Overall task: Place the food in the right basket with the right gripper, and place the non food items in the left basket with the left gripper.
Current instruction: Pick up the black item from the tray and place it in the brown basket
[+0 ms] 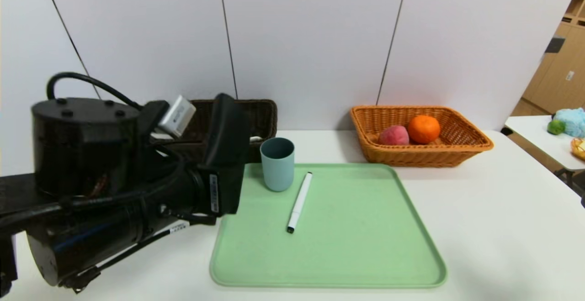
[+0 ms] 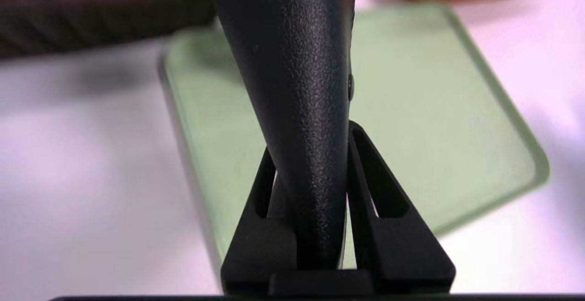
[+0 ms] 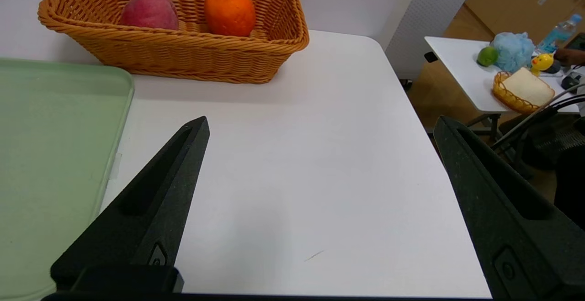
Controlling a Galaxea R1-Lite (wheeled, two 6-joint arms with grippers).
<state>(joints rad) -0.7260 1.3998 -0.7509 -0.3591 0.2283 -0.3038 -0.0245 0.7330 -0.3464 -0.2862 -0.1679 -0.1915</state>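
Note:
My left gripper [image 2: 315, 164] is shut on the dark grey peeler [image 2: 292, 63], held above the table by the left edge of the green tray [image 1: 356, 246]. In the head view the peeler [image 1: 226, 145] stands in front of the dark brown basket [image 1: 263, 118]. The blue-grey cup [image 1: 277, 164] and the white marker [image 1: 300, 202] are on the tray. The orange [image 1: 423, 129] and the peach [image 1: 393, 135] lie in the orange-tan basket [image 1: 475, 143]. My right gripper [image 3: 321, 120] is open and empty over the table right of the tray.
The left arm hides most of the dark brown basket and the table's left side. A second white table [image 1: 534, 132] with soft toys and a small basket stands off to the right, past the table's right edge [image 3: 438, 155].

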